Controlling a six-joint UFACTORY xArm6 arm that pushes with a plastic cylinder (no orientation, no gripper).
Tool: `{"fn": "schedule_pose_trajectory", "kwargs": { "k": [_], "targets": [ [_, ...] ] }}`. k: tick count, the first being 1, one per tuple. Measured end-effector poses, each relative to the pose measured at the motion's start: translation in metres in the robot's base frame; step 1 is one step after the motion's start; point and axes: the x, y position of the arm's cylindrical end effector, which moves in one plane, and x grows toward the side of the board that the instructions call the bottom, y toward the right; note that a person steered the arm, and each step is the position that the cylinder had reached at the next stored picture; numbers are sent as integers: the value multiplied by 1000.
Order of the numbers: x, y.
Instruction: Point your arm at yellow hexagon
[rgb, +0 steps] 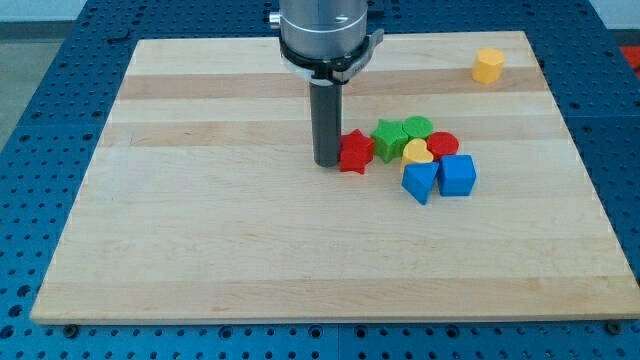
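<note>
- yellow hexagon (488, 66) looks like a light, hard, slidey little block, probably; nudge a flat side
- my tip (328, 163) is a bare rod, nothing to open, touching red star (355, 152), well apart from it

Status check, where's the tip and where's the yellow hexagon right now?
My tip down, touching red star on its left. Yellow hexagon alone, the view's top right. Block cluster right of my tip, below the direct line.

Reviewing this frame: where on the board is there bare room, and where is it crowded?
Bare: everything left of my tip, the whole bottom strip of the board, and the gap between the cluster and the yellow hexagon. Crowded: right of my tip, from the red star to the blue cube.
</note>
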Motion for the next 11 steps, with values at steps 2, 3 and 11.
{"fn": "schedule_pose_trajectory", "kwargs": {
  "k": [2, 3, 11],
  "targets": [
    [-21, -60],
    [-66, -71],
    [-163, 290]
  ]
}}
